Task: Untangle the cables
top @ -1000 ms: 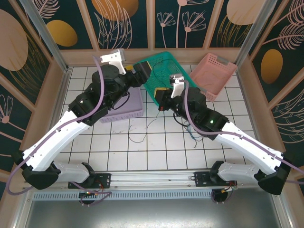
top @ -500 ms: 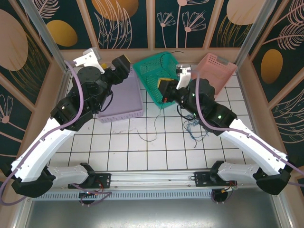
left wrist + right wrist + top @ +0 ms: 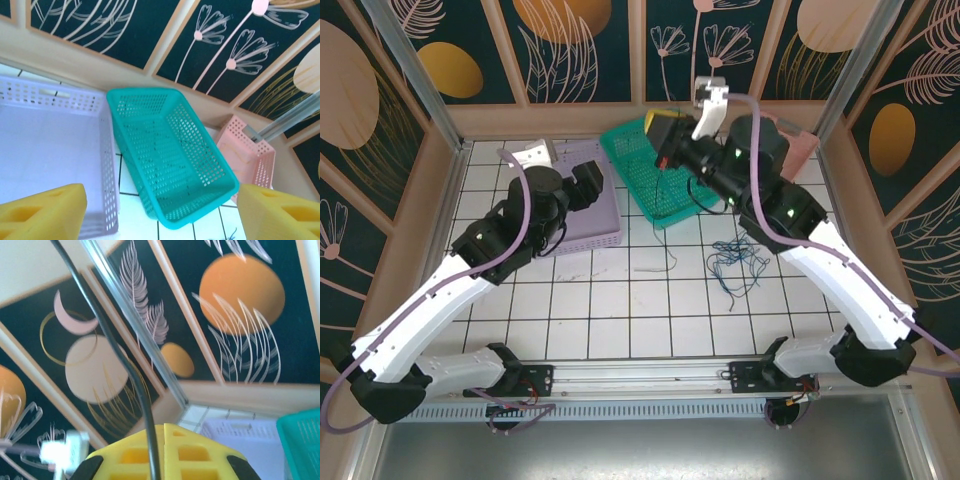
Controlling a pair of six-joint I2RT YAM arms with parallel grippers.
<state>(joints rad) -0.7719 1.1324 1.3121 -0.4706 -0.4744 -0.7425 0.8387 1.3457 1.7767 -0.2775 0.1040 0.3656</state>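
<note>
**A:** so what's the right gripper (image 3: 161, 435) got hold of?

**B:** it's clamped tight, yellow pads pressed together, with the black cable (image 3: 142, 397) pinched in the seam between them. On its own camera the cable runs up and off to the upper left. From overhead that gripper is raised above the far end of the green basket (image 3: 655, 195), and a thin black strand hangs from it down over the basket toward the white tiled table (image 3: 620, 310)

**A:** and the left one?

**B:** the left gripper (image 3: 160, 220) is spread wide, with a yellow fingertip at each bottom corner of its wrist view. Nothing between them, touching nothing. It sits over the lavender basket (image 3: 590, 225), facing the green one

**A:** where's the other cable?

**B:** the blue cable (image 3: 738, 258) is a loose squiggly heap on the tiles, just beside the right forearm, on the near side of the green basket's right corner and well apart from both grippers. It looks separate from the black strand, but the wires are so thin I honestly can't tell if they touch

**A:** anything in the way?

**B:** three baskets along the back: lavender on the left, green at an angle in the middle, and the pink basket (image 3: 247, 160) on the right, partly hidden behind the right arm from above. The green one sits right under the hanging cable
</note>
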